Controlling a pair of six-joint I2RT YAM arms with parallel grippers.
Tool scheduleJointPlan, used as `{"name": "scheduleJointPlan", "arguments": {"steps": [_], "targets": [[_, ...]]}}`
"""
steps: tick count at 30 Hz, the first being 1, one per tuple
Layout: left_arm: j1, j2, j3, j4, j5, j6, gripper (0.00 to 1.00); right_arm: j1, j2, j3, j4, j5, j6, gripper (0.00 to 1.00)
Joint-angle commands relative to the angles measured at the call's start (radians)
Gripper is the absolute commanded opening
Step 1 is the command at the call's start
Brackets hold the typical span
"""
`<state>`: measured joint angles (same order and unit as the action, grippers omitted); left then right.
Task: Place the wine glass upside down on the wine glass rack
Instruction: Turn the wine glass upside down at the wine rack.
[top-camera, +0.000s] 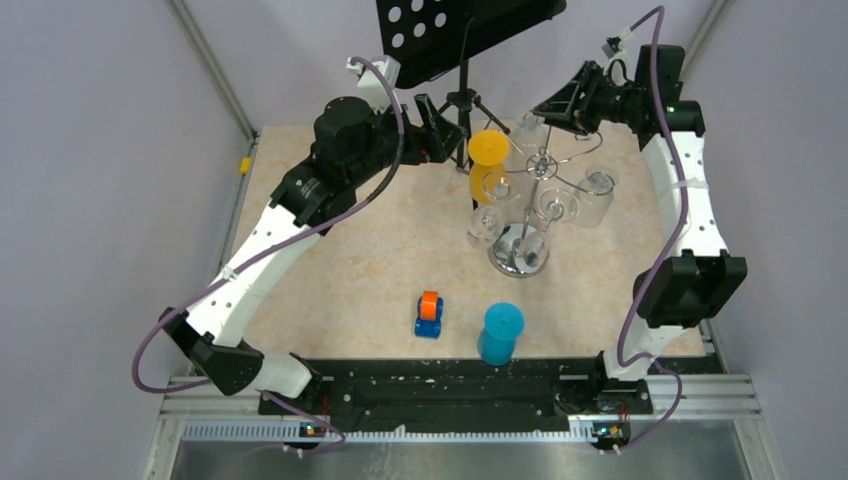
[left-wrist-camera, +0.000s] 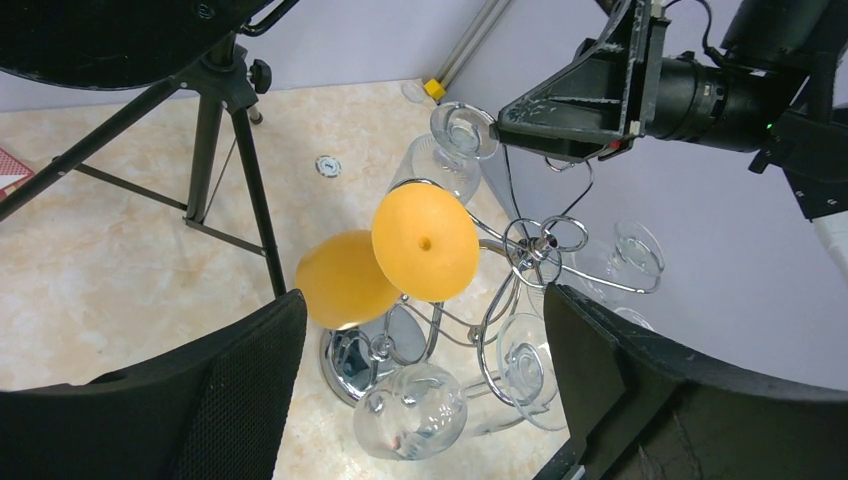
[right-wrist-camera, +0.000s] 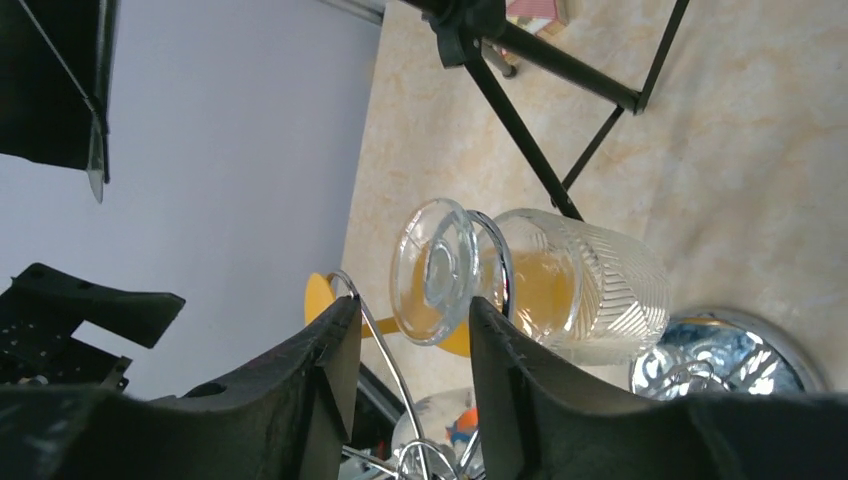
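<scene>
The chrome wine glass rack (top-camera: 541, 166) stands at the back right of the table on its round base (top-camera: 519, 256). A clear ribbed wine glass (right-wrist-camera: 585, 285) hangs upside down from one hook, its foot (right-wrist-camera: 437, 270) just beyond my right gripper (right-wrist-camera: 410, 315), whose jaws stand apart and hold nothing. From above, that glass (top-camera: 530, 128) is at the rack's far side beside the right gripper (top-camera: 545, 108). My left gripper (top-camera: 437, 130) is open wide, left of the rack, facing a hanging orange glass (left-wrist-camera: 425, 240). In the left wrist view the rack (left-wrist-camera: 545, 245) sits between its fingers (left-wrist-camera: 250, 390).
Other clear glasses (top-camera: 595, 195) (top-camera: 485, 222) hang on the rack. A black tripod music stand (top-camera: 465, 30) rises behind it, its legs (left-wrist-camera: 215, 150) close to the left gripper. A blue cup (top-camera: 500, 333) and a small orange-and-blue toy (top-camera: 430, 313) sit near the front edge.
</scene>
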<state>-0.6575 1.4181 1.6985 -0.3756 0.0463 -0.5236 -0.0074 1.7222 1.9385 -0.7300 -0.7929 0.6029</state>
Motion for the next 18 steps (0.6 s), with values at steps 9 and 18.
{"name": "scheduleJointPlan", "arguments": {"steps": [9, 18], "targets": [[-0.003, -0.011, 0.04, 0.023, -0.022, 0.019, 0.91, 0.001, -0.08, 0.147, -0.026, 0.131, -0.05, 0.63], [-0.001, -0.042, -0.006, -0.001, -0.037, 0.054, 0.96, 0.001, -0.239, 0.032, 0.08, 0.292, -0.127, 0.78]]}}
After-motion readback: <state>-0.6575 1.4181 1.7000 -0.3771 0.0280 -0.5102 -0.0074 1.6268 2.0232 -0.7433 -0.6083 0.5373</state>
